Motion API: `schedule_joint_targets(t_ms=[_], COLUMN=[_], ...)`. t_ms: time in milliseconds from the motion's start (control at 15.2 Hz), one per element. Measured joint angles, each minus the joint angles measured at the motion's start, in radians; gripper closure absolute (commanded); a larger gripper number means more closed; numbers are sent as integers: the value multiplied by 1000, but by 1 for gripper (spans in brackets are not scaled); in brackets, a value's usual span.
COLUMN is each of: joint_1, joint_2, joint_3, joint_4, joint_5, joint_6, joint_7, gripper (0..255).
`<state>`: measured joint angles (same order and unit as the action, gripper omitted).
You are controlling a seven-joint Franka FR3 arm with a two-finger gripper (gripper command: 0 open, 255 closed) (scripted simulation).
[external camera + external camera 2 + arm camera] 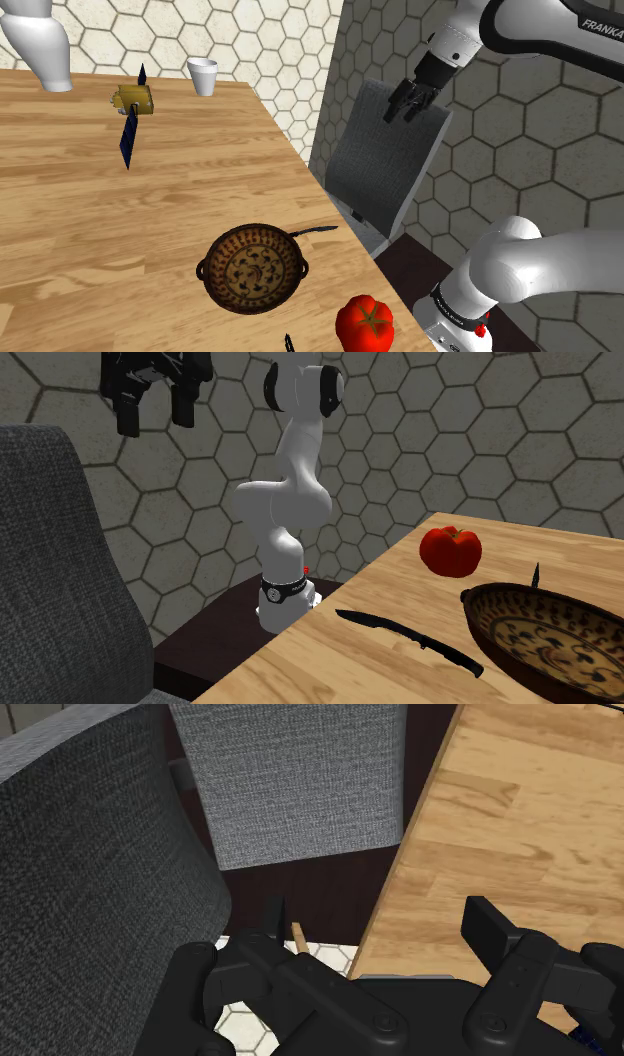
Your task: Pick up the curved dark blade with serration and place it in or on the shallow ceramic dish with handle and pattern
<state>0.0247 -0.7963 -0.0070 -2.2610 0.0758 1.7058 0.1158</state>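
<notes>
The curved dark blade [312, 232] lies flat on the wooden table next to the round patterned dish [252, 268], close to the table's edge. In the second exterior view the blade [410, 640] rests just to the left of the dish [545, 642]. My gripper [400, 110] hangs open and empty high over the grey chair, off the table and well away from the blade. Its black fingers stand apart at the second exterior view's top left [155, 414]. In the wrist view the gripper [380, 929] looks down on the chair and the table's edge.
A grey fabric chair [385, 165] stands beside the table [120, 230] under the hand. A red tomato [365, 322] sits near the dish. Farther off are a white cup [203, 76], a white vase [40, 45] and a yellowish block with dark blue blades [132, 100].
</notes>
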Motion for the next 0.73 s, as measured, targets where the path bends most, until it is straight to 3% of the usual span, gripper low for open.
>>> schedule_joint_targets(t_ms=[198, 726], joint_1=[23, 165], joint_2=[21, 175], joint_3=[7, 76], joint_4=[1, 8], joint_5=[3, 23], joint_6=[17, 145], joint_7=[-31, -218], gripper=[0, 0])
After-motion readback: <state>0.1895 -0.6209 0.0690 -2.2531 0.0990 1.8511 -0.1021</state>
